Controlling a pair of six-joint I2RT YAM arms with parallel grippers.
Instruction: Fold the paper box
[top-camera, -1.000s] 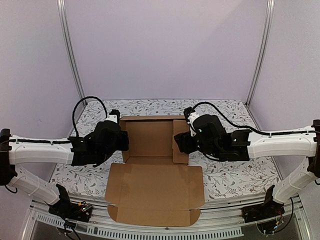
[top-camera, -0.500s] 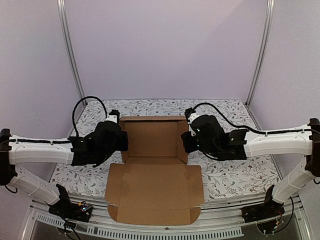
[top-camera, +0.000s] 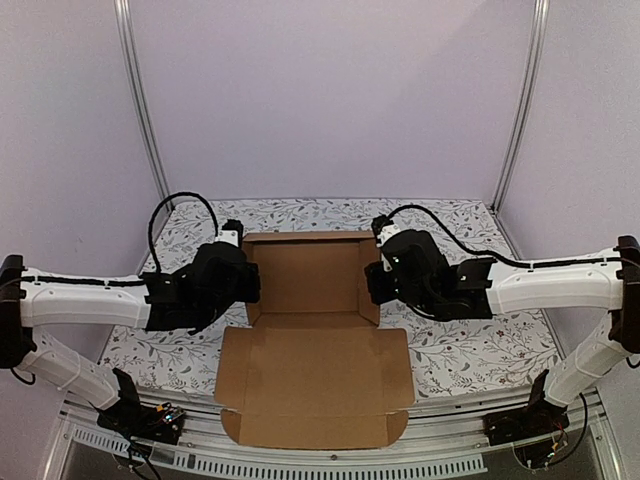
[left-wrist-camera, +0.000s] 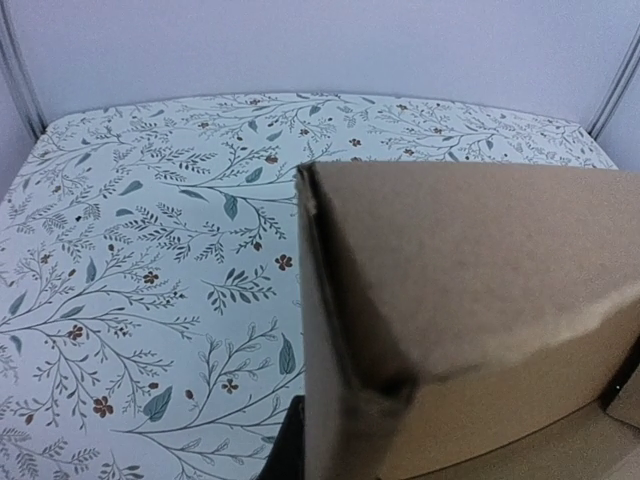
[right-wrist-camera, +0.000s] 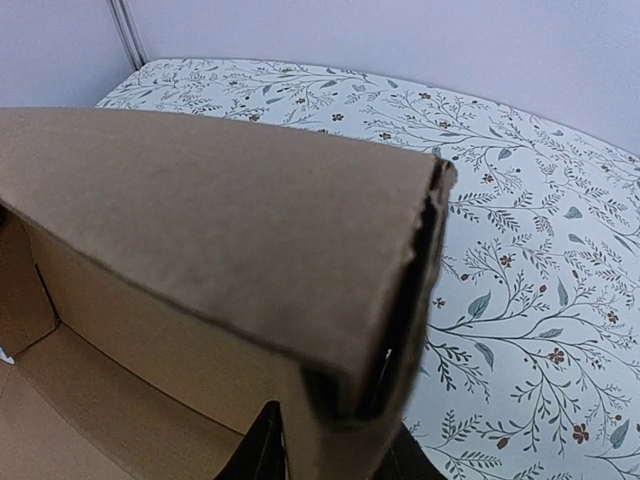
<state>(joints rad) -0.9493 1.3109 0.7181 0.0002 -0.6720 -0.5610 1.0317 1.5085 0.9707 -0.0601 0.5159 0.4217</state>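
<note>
Here the paper box (top-camera: 310, 365) lies half open in the middle of the counter (top-camera: 470, 350), side walls up. The right hand (right-wrist-camera: 332, 448) is closing on the right wall. The left hand (top-camera: 246, 285) is at the left wall; cardboard hides most of it, so its grip is unclear.

A brown side of the paper box (left-wrist-camera: 470, 300) fills the right and lower part, a little blurred, with its upright corner edge near the middle. A dark finger (left-wrist-camera: 287, 452) sits just left of that edge, low down. Left of the box and behind it lies the flower-patterned table cover (left-wrist-camera: 130, 260), and beyond it a pale purple wall (left-wrist-camera: 300, 50).
</note>
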